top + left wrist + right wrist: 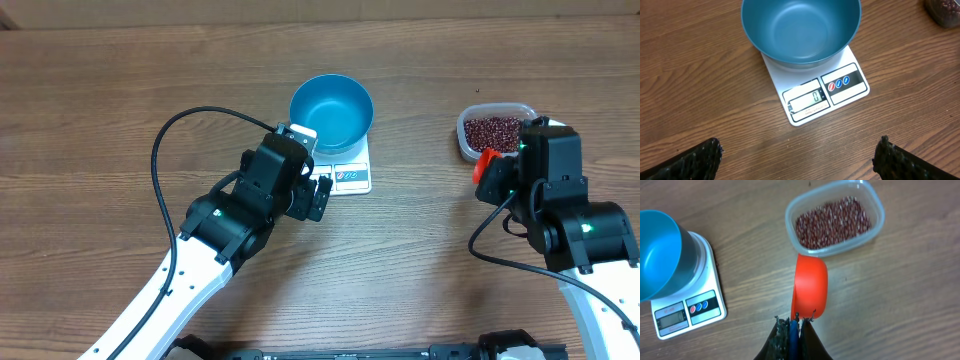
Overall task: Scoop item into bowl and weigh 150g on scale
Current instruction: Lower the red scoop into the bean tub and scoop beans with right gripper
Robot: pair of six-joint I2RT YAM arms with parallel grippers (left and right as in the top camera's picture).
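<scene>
Diagonally, left arm (230,215) toward scale (350,178), left fingers (695,162) spread

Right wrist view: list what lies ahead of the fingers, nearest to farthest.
Right gripper, shut on the scoop's handle → orange-red round plastic scoop → clear rounded-rectangular plastic tub holding small dark red-maroon beans.

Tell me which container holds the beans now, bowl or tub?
The clear tub beyond the orange scoop holds the maroon beans; the blue bowl on the scale is empty.
</scene>
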